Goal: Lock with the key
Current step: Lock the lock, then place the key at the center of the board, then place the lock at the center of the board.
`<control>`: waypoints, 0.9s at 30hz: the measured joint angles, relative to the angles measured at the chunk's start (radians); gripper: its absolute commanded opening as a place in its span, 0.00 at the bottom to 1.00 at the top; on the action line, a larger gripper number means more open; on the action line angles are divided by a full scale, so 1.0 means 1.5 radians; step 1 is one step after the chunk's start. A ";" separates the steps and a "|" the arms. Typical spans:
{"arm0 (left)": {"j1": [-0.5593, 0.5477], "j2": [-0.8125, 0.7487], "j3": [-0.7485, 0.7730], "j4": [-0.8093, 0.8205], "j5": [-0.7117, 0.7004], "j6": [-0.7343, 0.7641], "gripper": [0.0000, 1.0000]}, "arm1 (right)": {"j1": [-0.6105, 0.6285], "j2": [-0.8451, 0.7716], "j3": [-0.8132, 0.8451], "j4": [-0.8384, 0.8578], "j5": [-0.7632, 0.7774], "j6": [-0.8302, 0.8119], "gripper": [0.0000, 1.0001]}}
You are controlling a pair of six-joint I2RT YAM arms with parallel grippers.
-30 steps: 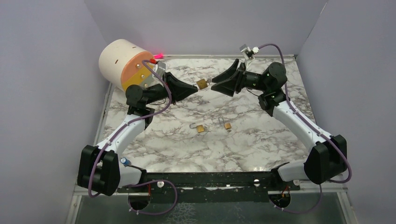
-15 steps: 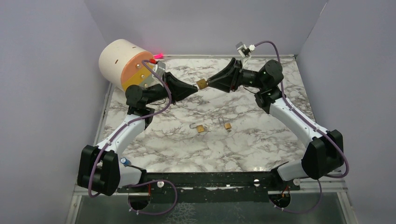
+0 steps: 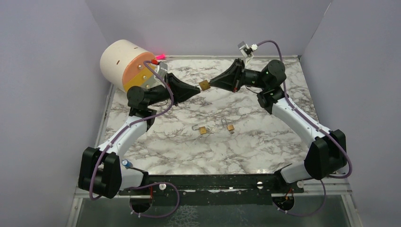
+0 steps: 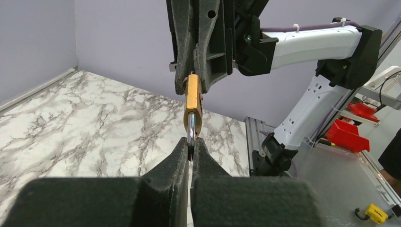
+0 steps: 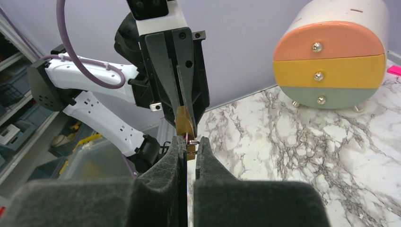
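A small brass padlock (image 3: 204, 85) hangs in the air between both grippers at the back middle of the table. My left gripper (image 3: 197, 88) is shut on its steel shackle (image 4: 190, 132), and the brass body (image 4: 193, 101) points away from it. My right gripper (image 3: 212, 83) meets the lock from the other side. Its jaws are shut on the key (image 5: 191, 143) and its small ring at the bottom of the padlock (image 5: 183, 122). The key blade is hidden in the padlock.
Two more small brass padlocks (image 3: 202, 130) (image 3: 231, 127) lie on the marble table (image 3: 265, 146) near its middle. A round mini drawer unit (image 3: 125, 66) with peach, yellow and green fronts stands at the back left. Purple walls enclose the table.
My right gripper moved left up to the padlock and its jaws went from open to shut on the key. The left arm and the padlock stayed still.
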 measured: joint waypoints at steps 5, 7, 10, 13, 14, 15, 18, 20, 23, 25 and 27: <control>0.000 0.000 0.000 0.000 0.000 0.000 0.00 | 0.000 0.000 0.000 -0.002 0.000 -0.002 0.01; 0.001 0.000 0.000 0.000 0.000 0.000 0.00 | 0.000 -0.001 0.000 -0.007 0.001 -0.008 0.01; 0.006 0.000 -0.002 0.000 -0.001 0.000 0.00 | -0.007 -0.006 0.000 -0.020 0.005 -0.020 0.01; 0.014 0.000 -0.005 0.001 -0.001 0.000 0.00 | -0.021 -0.018 -0.004 -0.028 0.006 -0.027 0.01; 0.018 0.000 -0.006 0.001 -0.001 0.000 0.00 | -0.032 -0.025 -0.007 -0.028 0.007 -0.029 0.01; 0.021 0.000 -0.006 0.000 -0.001 0.000 0.00 | -0.042 -0.032 -0.011 -0.028 0.007 -0.029 0.01; 0.029 0.000 -0.010 0.001 -0.001 0.000 0.00 | -0.072 -0.047 -0.024 -0.026 0.007 -0.025 0.01; 0.032 0.000 -0.014 0.002 -0.001 0.000 0.00 | -0.090 -0.053 -0.032 -0.025 0.007 -0.020 0.01; 0.034 0.000 -0.022 0.002 -0.002 0.000 0.00 | -0.102 -0.054 -0.038 -0.028 0.009 -0.020 0.01; 0.035 0.000 -0.034 -0.002 -0.011 0.001 0.00 | -0.103 -0.055 -0.046 -0.034 0.017 -0.024 0.01; 0.036 0.000 -0.054 -0.006 -0.026 0.000 0.00 | -0.103 -0.055 -0.059 -0.044 0.032 -0.032 0.01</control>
